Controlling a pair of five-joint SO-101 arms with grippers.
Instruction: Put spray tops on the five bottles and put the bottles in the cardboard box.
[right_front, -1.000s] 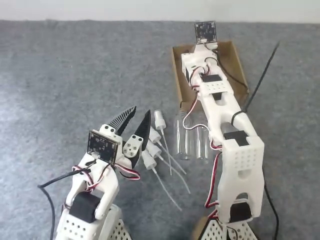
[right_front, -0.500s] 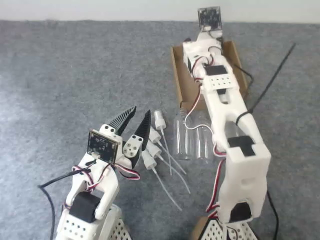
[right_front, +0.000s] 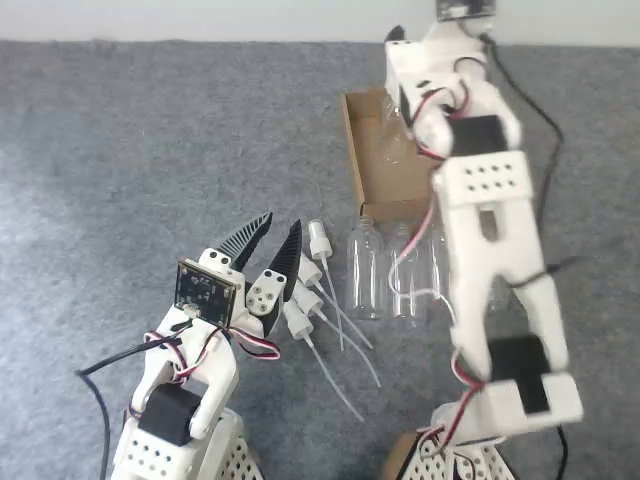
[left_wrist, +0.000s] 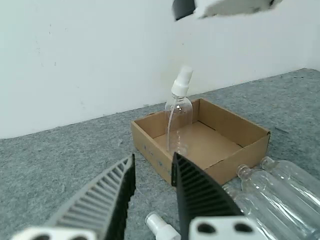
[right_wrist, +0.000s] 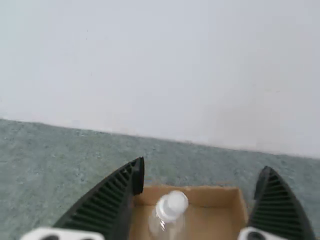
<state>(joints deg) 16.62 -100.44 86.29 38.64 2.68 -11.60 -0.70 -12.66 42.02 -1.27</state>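
Rising wide-jawed, the right gripper (right_wrist: 201, 171) is clear of the capped bottle (right_wrist: 170, 207) in the cardboard box (left_wrist: 150, 150). Left gripper (left_wrist: 153, 160) gapes narrowly, empty.

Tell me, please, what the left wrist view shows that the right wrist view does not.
Left wrist view, not the right: the left gripper, uncapped bottles lying near the box, and a loose spray top. Right wrist view, not the left: both fingers of the right gripper, open wide. Both: the box with a capped bottle standing in it.
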